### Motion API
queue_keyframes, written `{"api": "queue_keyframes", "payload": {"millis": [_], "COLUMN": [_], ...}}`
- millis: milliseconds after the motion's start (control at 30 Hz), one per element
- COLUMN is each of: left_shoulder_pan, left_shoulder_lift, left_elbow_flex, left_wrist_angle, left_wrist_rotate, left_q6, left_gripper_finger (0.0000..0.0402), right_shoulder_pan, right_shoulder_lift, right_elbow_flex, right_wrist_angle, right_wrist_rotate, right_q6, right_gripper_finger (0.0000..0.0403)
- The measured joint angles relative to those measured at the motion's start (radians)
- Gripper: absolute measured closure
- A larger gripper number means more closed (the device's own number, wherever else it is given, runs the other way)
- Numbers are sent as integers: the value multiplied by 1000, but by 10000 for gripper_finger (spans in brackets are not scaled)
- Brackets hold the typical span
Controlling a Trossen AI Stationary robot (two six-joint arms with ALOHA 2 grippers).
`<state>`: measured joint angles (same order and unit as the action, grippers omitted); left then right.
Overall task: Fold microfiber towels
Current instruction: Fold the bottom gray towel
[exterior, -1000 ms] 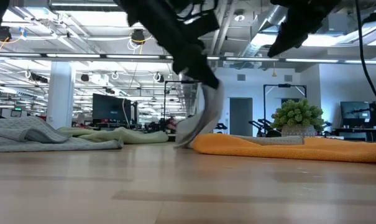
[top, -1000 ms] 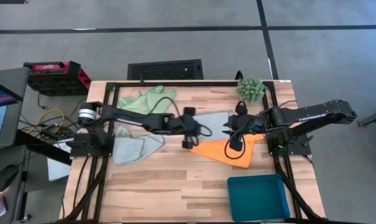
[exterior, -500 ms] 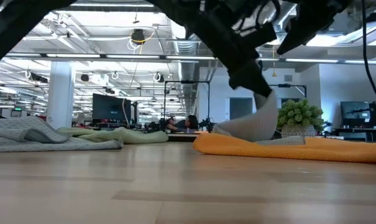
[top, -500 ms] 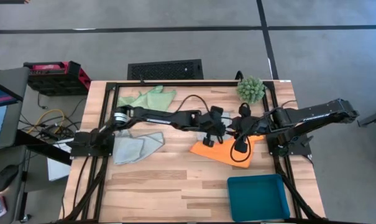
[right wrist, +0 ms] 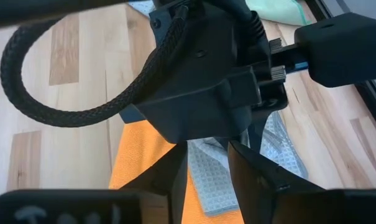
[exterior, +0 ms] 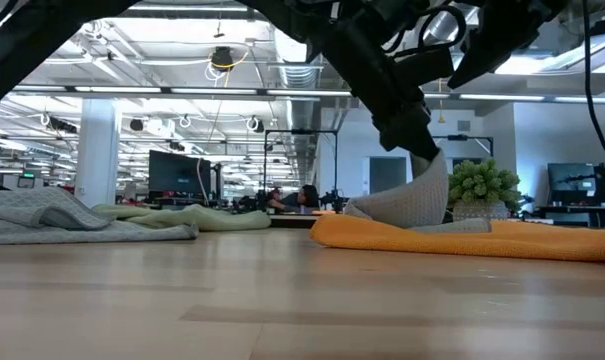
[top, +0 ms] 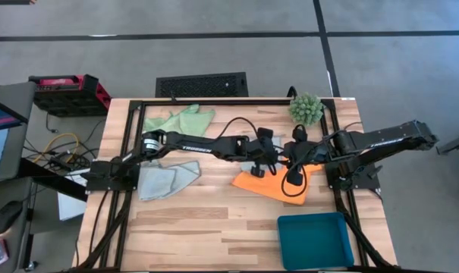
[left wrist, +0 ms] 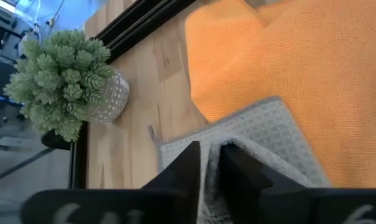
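Over the counter's (top: pixel 214 220) right half, my left claw (exterior: pixel 414 140) pinches one edge of the grey towel (exterior: pixel 407 205), carried across so the cloth doubles over itself; the lower layer lies partly on the orange towel (top: pixel 271 184).

Left wrist view: fingers (left wrist: pixel 188 171) pressed together on the grey weave, folded edge hanging just beside the orange cloth.

Right claw (right wrist: pixel 206 163) hovers near, above both cloths, spread, holding nothing.

To fold well, I judge: lower the held edge until it meets the far edge squarely, corners matched, then let go.

Risk: the orange towel underneath may drag or bunch. Keep the motion flat and slow.

Green towel (top: pixel 180 119) and another grey towel (top: pixel 161 178) lie well apart, on the left.
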<state>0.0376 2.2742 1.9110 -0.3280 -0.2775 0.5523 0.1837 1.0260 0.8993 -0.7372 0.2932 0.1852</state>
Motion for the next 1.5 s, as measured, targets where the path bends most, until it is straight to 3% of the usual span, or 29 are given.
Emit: {"api": "queue_keyframes", "payload": {"millis": [200, 333, 633, 967, 1233, 1500], "left_shoulder_pan": [-3, -18, -55, -56, -70, -84], "left_shoulder_lift": [0, -3, -54, -179, -341, -447], "left_elbow_flex": [0, 0, 0, -1, -1, -1], "left_wrist_angle": [-2, -21, -43, -293, -516, -620], "left_wrist_rotate": [-1, -26, -113, -104, -95, -101], "left_q6": [-34, -26, 31, -92, -236, -342], "left_gripper_finger": [281, 262, 259, 259, 259, 259], "right_shoulder_pan": [0, 0, 0, 0, -13, -100], "right_shoulder_lift": [0, 0, 0, 17, 197, 441], "right_elbow_flex": [0, 0, 1, 1, -70, -70], "right_wrist_angle": [0, 1, -12, -19, 139, 307], "right_wrist_rotate": [1, 0, 0, 0, -4, -4], "right_q6": [0, 0, 0, 24, -7, 8], "right_gripper_finger": [266, 264, 264, 264, 264, 264]}}
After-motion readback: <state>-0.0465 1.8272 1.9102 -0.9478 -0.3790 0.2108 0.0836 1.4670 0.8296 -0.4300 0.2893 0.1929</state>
